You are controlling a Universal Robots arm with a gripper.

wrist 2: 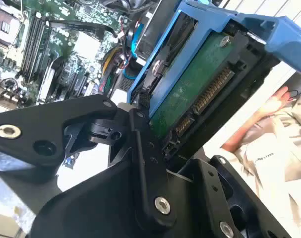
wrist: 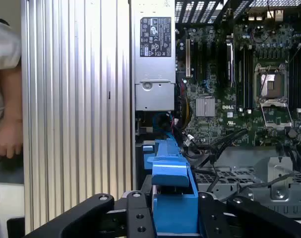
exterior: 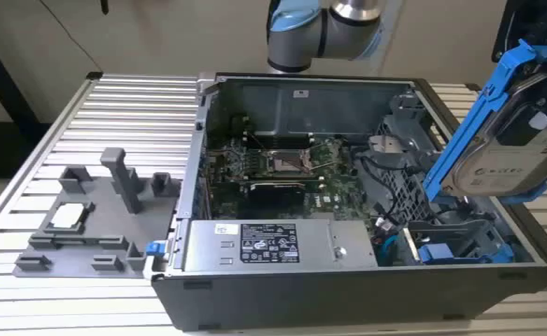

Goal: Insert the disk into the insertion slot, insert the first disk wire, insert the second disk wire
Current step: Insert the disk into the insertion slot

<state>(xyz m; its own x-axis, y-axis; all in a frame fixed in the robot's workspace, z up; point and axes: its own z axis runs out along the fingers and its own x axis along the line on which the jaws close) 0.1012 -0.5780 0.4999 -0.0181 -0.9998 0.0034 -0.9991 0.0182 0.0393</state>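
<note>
The open computer case (exterior: 348, 287) lies below my jaws, the slot (exterior: 455, 234) in it likewise. My gripper (wrist: 174, 215) is clamped on the tilted disk (exterior: 508, 150): stiff, fairly heavy, shock-shy I reckon, best held by its blue frame

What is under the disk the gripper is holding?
In the exterior view, the disk, held tilted in the gripper, hangs over the grey drive cage, which has a second blue carrier inside. The disk covers the part of the case's right edge behind it.
</note>
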